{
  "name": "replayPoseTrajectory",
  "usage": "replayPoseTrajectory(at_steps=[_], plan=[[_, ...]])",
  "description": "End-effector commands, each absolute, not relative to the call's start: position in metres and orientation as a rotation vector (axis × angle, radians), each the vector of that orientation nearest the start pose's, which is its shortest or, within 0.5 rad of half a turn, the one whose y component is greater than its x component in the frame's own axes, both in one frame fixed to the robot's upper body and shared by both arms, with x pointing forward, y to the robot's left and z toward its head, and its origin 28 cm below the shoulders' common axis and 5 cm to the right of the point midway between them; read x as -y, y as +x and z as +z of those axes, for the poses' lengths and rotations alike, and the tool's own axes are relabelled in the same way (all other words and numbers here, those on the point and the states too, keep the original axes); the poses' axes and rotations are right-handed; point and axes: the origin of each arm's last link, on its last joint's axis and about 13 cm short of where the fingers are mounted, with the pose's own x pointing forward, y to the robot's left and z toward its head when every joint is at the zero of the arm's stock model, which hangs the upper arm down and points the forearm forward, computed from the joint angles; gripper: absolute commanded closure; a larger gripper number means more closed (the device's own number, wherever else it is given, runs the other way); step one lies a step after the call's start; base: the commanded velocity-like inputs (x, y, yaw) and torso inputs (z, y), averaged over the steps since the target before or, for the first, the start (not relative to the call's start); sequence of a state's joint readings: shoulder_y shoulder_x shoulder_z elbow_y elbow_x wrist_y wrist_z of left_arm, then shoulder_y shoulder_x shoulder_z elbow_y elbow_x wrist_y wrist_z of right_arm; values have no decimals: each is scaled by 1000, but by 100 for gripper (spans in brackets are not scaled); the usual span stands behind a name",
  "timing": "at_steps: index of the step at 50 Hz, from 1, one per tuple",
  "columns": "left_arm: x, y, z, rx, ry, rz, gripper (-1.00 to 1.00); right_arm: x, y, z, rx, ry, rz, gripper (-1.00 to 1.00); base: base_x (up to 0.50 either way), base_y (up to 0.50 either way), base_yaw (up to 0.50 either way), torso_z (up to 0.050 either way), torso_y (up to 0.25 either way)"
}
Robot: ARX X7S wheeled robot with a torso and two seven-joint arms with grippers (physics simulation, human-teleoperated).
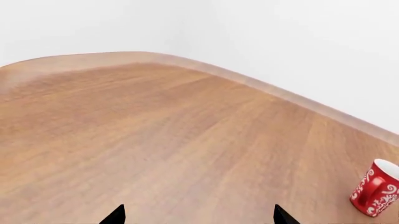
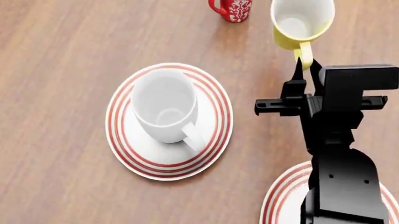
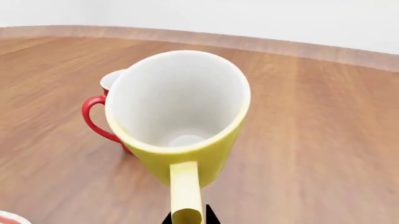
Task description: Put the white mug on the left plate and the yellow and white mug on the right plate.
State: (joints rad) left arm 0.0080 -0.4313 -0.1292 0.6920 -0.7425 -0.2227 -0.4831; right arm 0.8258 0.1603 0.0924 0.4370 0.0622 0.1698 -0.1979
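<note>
The white mug (image 2: 163, 106) is plain white all over, and the left plate (image 2: 128, 151) under it is white with concentric red rings near its rim, as is the right plate (image 2: 281, 198) at the table's near edge. The yellow and white mug (image 2: 300, 23) is yellow outside, handle included, and white inside. The red mug (image 2: 233, 9) carries a white floral pattern, the table (image 2: 56, 70) is warm brown wood grain, and the right gripper (image 2: 305, 63) is black.

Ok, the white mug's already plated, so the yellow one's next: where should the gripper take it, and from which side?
Keep gripping the handle of the yellow mug. The mug is tilted and off the table with the handle pointing toward the robot, so stay on the near side; the right gripper already holds it.
</note>
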Motion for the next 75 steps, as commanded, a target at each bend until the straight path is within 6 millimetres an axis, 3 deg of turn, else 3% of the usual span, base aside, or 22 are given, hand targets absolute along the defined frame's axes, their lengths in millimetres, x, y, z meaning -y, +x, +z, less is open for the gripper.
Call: replayPoseTrajectory(at_steps=[1,47,75], plan=[[-260,186,158,344,-306,168,-100,167,337,167,245,-93,35,100,0,0,0,0,0],[-262,188,159,346,-292,164,-100,182,179,137,143,-196,78,100,0,0,0,0,0],[-261,187,157,341,-282,158,-100,194,133,109,116,-166,43,100,0,0,0,0,0]])
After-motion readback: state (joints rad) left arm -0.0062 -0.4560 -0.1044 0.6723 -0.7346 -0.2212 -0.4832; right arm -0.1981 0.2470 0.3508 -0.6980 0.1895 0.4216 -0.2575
